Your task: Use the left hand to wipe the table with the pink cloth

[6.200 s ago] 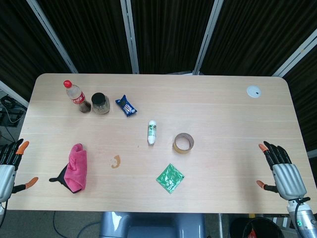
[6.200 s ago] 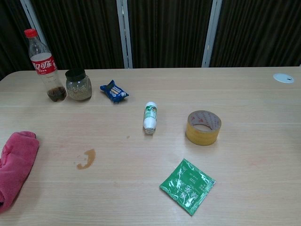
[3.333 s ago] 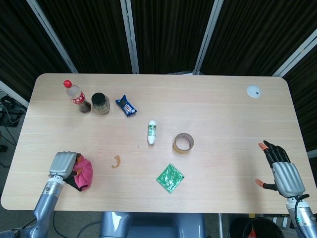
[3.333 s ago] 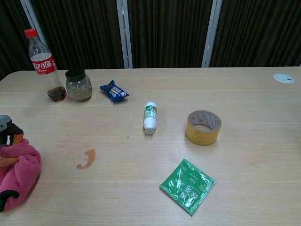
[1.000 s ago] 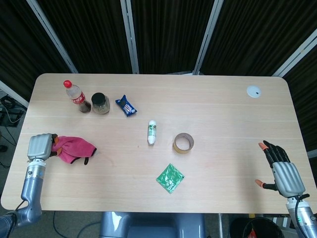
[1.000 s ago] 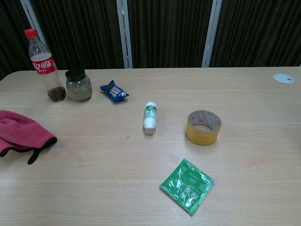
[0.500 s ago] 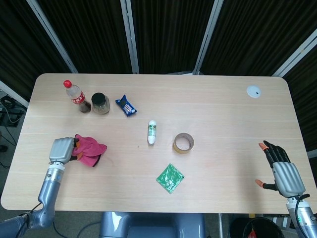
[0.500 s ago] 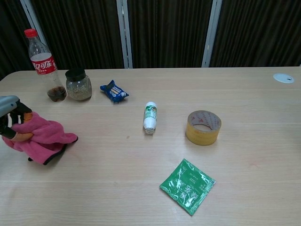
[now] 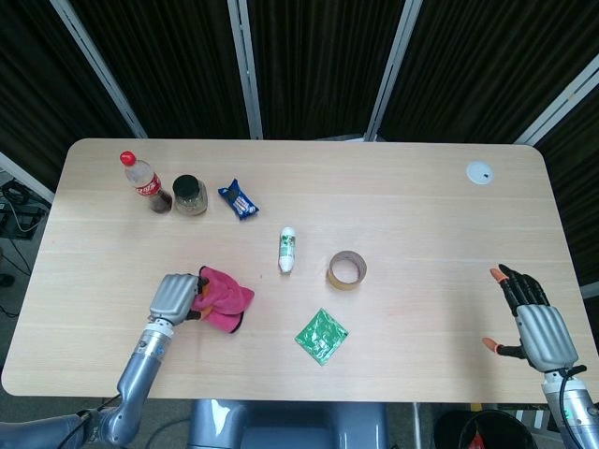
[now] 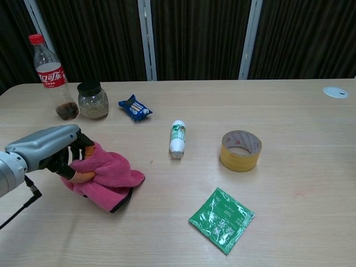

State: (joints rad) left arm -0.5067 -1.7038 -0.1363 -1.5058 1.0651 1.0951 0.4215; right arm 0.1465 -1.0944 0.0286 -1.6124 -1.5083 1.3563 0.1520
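Note:
The pink cloth (image 9: 223,297) lies bunched on the wooden table (image 9: 393,196), left of centre near the front. My left hand (image 9: 175,296) grips its left end and presses it onto the tabletop. In the chest view the same left hand (image 10: 58,149) holds the pink cloth (image 10: 108,175) at the lower left, with a dark edge of the cloth showing underneath. My right hand (image 9: 535,327) hovers off the table's right front corner, fingers spread and holding nothing; the chest view does not show it.
At the back left stand a cola bottle (image 9: 143,181) and a dark-lidded jar (image 9: 190,195), with a blue snack packet (image 9: 239,199) beside them. A small white bottle (image 9: 287,250) lies mid-table, a tape roll (image 9: 346,269) to its right, a green sachet (image 9: 322,336) in front. A white disc (image 9: 480,172) sits back right.
My left hand has dragged the pink cloth rightward across the table, from the left edge toward the centre. The brown stain seen earlier no longer shows. The right hand has stayed put.

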